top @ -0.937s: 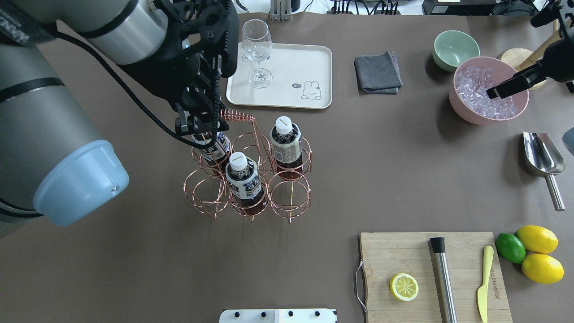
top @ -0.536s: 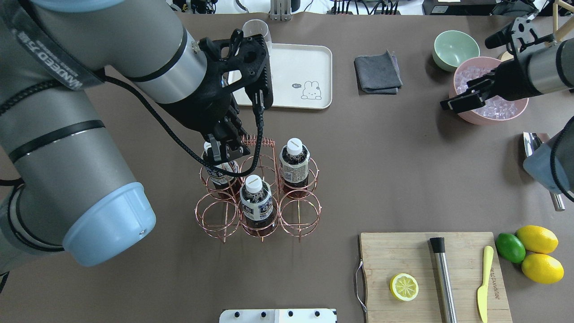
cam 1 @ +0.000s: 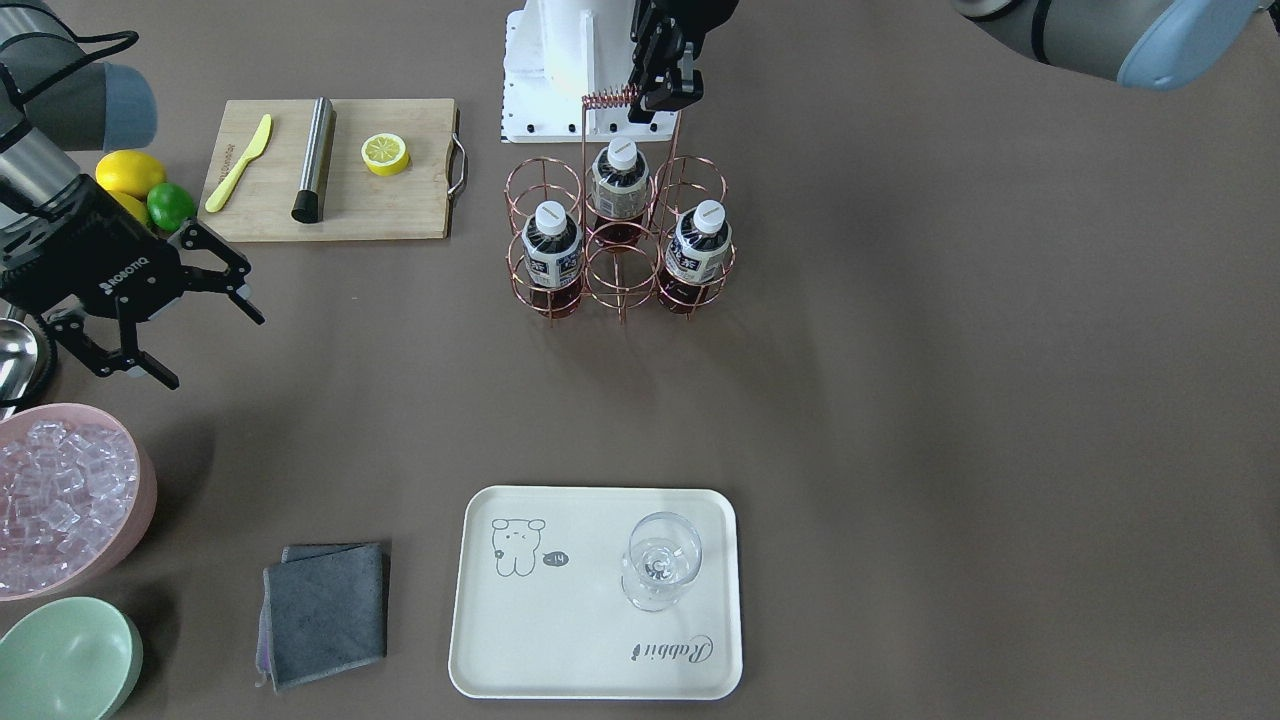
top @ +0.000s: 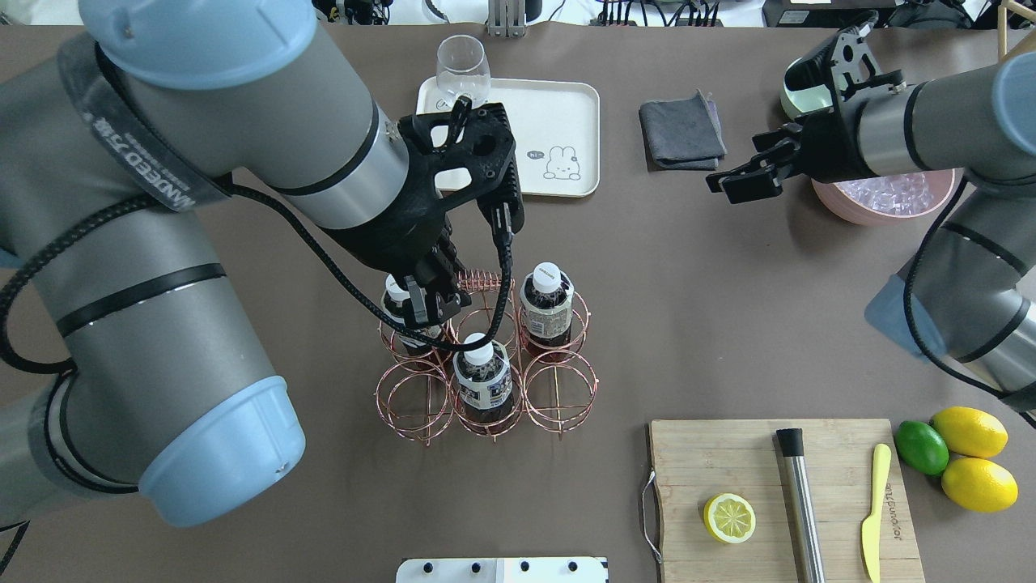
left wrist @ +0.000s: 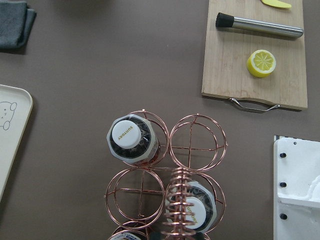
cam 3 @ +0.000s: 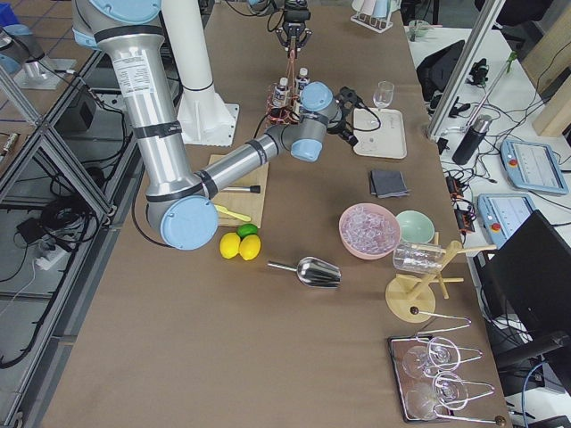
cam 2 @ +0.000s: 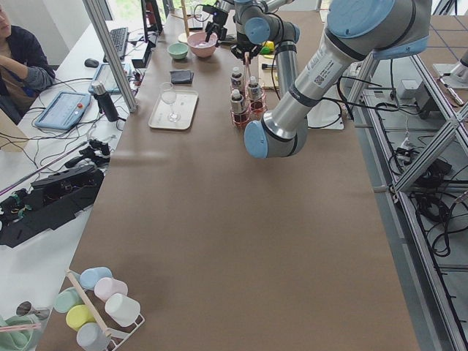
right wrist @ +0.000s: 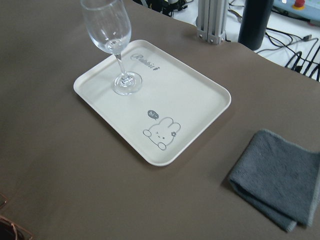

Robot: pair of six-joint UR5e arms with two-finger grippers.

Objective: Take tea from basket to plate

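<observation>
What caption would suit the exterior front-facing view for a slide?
Left gripper above a copper wire basket holding three tea bottles; the cream plate, bearing a stemmed glass, lies nearer the camera.

Overhead and front-facing cameras look down from opposite sides, sharing basket [top: 477, 283]

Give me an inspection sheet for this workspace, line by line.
Surface: brown table, no spills seen.
Job's things: three tea bottles upright in basket; plate holds only a glass.
Clutter: cutting board, lemon half, ice bowl, cloth.
End effectors: left end effector above basket, state unclear; right end effector open, empty, near ice bowl.
Cables: black cable loops beside left end effector, close to basket.
Surroundings: person seated beside the table.
</observation>
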